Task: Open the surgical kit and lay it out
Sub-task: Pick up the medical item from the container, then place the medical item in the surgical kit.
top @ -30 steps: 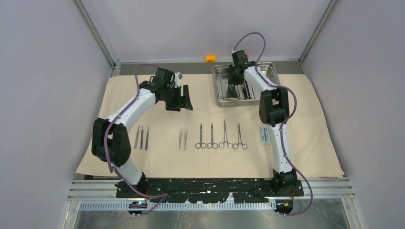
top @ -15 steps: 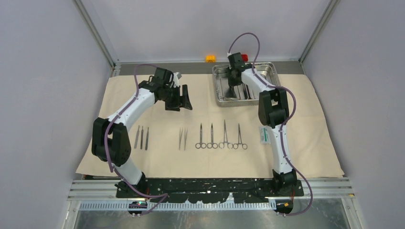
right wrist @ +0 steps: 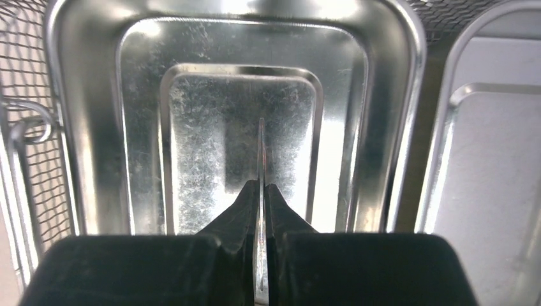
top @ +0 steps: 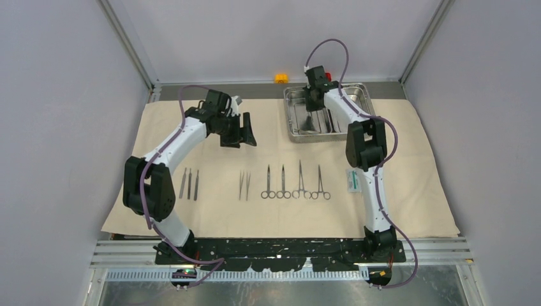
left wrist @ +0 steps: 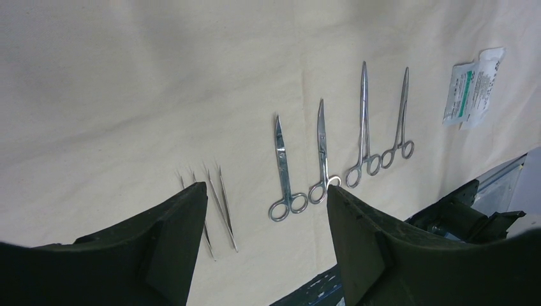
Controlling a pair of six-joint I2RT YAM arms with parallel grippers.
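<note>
At the far edge of the beige cloth (top: 415, 191), just right of the middle, your right gripper (right wrist: 261, 186) is down in the left half of the steel tray (top: 365, 95), fingers pressed together on a slim steel instrument (right wrist: 261, 143). You see that piece edge-on, a thin bright line running straight out from the fingertips; what kind it is I cannot tell. The tray walls are polished, rounded and scuffed, so expect glare and a slippery hold on smooth metal. Your left gripper (top: 241, 131) hangs wide open and empty over the cloth's far left part, well apart from the tray. Toward the near edge lie straight handles (top: 189, 183), tweezers (top: 244, 186), ring-handled clamps (top: 295, 185) and a packet (top: 353, 180), the steel pieces pointing away from you. I judge you should lift straight up, then bring the piece to that row, long axis matched; the right arm is nearer.
</note>
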